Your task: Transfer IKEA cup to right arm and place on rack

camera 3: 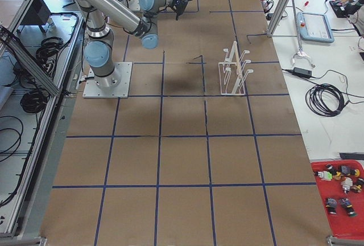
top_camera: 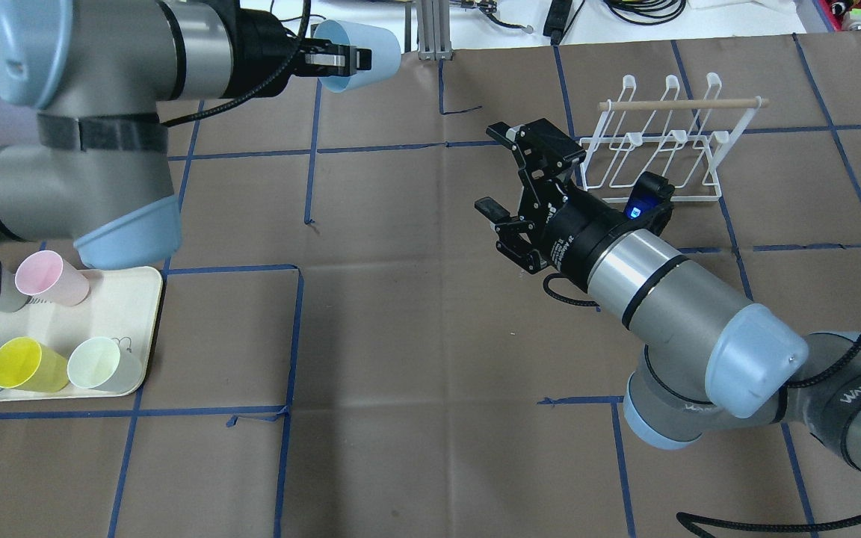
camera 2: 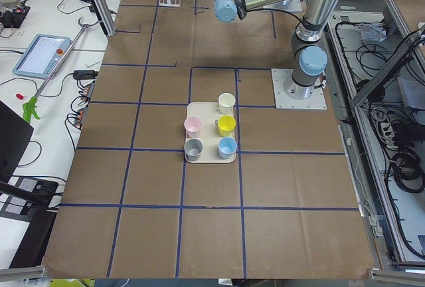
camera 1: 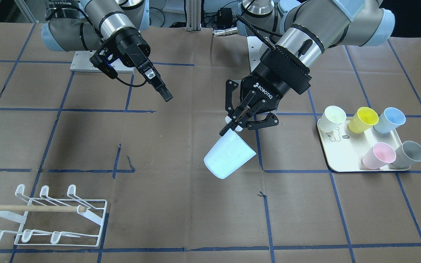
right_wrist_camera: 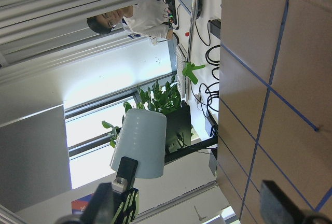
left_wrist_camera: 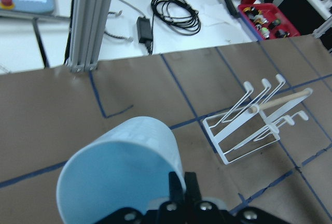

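A pale blue IKEA cup (camera 1: 228, 156) hangs tilted in the air over the table's middle, base pointing away from the robot. My left gripper (camera 1: 234, 125) is shut on its rim, one finger inside and one outside; the left wrist view shows the cup (left_wrist_camera: 122, 169) close up. The right arm (top_camera: 670, 299) reaches toward it, and my right gripper (top_camera: 492, 169) stands open and holds nothing, a clear gap short of the cup (top_camera: 359, 54). From the right wrist the cup (right_wrist_camera: 140, 143) shows ahead between the spread fingers. The white wire rack (camera 1: 49, 215) with its wooden dowel stands on the table beside the right arm.
A cream tray (camera 1: 356, 155) on the left arm's side carries several upright cups: white, yellow, blue, pink and grey. Brown paper with blue tape lines covers the table. An aluminium post (left_wrist_camera: 91, 22) stands at the far edge. A person (right_wrist_camera: 137, 19) sits beyond the table.
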Controlling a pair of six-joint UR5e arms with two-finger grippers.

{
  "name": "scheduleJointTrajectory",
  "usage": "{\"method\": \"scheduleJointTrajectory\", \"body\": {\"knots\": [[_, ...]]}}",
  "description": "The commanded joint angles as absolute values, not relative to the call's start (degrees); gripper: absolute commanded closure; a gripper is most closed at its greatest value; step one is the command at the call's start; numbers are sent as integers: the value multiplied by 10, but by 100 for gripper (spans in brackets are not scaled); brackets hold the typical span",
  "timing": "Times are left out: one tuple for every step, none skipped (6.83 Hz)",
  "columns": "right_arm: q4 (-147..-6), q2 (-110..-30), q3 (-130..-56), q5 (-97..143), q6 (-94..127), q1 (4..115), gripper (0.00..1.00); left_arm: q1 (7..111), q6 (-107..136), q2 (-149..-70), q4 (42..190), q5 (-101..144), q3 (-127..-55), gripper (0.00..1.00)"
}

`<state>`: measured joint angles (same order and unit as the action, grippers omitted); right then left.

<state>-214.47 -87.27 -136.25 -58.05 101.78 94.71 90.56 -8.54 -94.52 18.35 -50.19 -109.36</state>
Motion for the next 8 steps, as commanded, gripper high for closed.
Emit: {"method": "scheduleJointTrajectory", "body": {"knots": [[-2125, -872, -1364, -582, 1023, 947, 0, 917, -76, -949, -38, -450, -1214, 99], [-2110, -872, -1361, -582, 1021, 947, 0, 934, -74, -950, -82, -450, -1256, 99], [-2102, -871, -1354, -579, 1012, 947, 0, 951, -69, -958, -117, -452, -1272, 99], [-2097, -863, -1338, -579, 1006, 947, 0, 959, -66, -955, -127, -451, -1278, 99], [-2097, -853, -1339, -579, 1002, 947, 0, 961, -66, -949, -128, -449, -1282, 99], [-2097, -851, -1342, -579, 1002, 947, 0, 963, -66, -940, -132, -448, -1293, 99], [-2096, -851, -1347, -580, 1002, 947, 0, 963, -65, -946, -147, -448, -1297, 99], [-2085, -850, -1346, -580, 1002, 947, 0, 963, -62, -943, -148, -446, -1299, 99]]}}
